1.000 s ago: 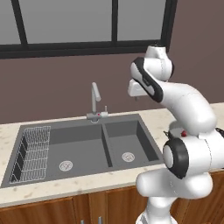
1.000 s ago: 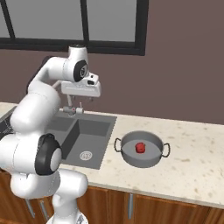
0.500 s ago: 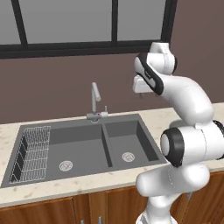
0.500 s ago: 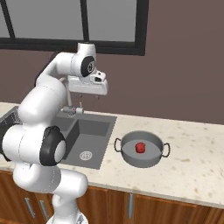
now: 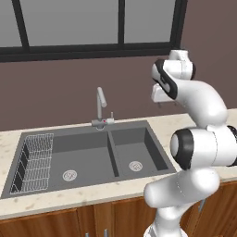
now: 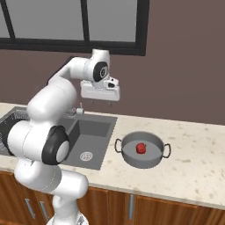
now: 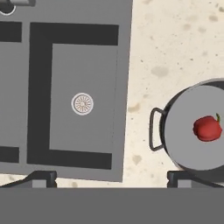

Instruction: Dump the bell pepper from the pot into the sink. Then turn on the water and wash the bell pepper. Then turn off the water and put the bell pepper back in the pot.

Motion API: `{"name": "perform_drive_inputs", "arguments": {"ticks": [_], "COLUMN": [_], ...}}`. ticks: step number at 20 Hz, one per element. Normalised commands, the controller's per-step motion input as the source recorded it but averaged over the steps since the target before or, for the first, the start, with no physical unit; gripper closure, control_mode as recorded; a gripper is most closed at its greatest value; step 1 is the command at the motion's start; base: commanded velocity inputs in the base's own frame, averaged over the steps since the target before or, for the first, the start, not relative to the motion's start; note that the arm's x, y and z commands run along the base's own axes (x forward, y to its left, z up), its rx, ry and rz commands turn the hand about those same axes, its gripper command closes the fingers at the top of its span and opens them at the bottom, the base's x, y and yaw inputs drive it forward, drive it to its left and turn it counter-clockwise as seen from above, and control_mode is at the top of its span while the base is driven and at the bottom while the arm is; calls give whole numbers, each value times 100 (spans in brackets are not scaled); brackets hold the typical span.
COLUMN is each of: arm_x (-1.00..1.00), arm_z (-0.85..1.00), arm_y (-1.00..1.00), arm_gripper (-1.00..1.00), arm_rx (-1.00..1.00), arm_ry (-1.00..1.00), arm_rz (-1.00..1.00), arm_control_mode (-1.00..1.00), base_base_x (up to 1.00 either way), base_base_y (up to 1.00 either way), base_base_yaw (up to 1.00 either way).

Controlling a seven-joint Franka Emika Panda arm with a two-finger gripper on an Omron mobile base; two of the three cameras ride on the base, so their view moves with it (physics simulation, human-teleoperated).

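Observation:
The grey pot (image 6: pixel 153 154) stands on the counter to the right of the sink (image 6: pixel 93 127), with the red bell pepper (image 6: pixel 140 148) lying inside it. My gripper (image 6: pixel 101 102) hangs open high above the counter, over the sink's right edge and to the left of the pot, holding nothing. In the hand view the pot (image 7: pixel 186 144) with the bell pepper (image 7: pixel 207 128) sits at the right and the sink's right basin (image 7: pixel 124 87) at the left, with the gripper (image 7: pixel 111 180) open between its two dark fingertips (image 7: pixel 43 177). The sink (image 5: pixel 109 152) has two basins.
A wire rack (image 5: pixel 34 159) fills the left end of the left basin. The grey gooseneck faucet (image 5: pixel 100 105) rises behind the divider. A dark wall with a window stands behind the counter. Beige counter (image 6: pixel 193 145) stretches to the right of the pot.
The arm has swung to the right, carrying the open gripper from over the sink toward the pot. The pot and the pepper have stayed put.

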Motion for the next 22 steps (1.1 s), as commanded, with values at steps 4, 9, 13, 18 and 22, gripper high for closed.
{"name": "perform_drive_inputs", "arguments": {"ticks": [4,9,13,18,22], "arm_x": [-12,-2,0,0,-5], "arm_z": [-28,-40,-43,-39,-42], "arm_y": [-41,-33,-12,-11,-9], "arm_gripper": [-100,-100,-100,-100,-100], "arm_rx": [-4,-6,-7,-6,-4], "arm_ry": [1,8,12,12,15], "arm_rz": [0,0,0,0,1], "arm_control_mode": [-100,-100,-100,-100,-100], "base_base_x": [0,0,0,0,0], "base_base_y": [0,0,0,0,0], "base_base_yaw": [0,0,0,0,0]}}
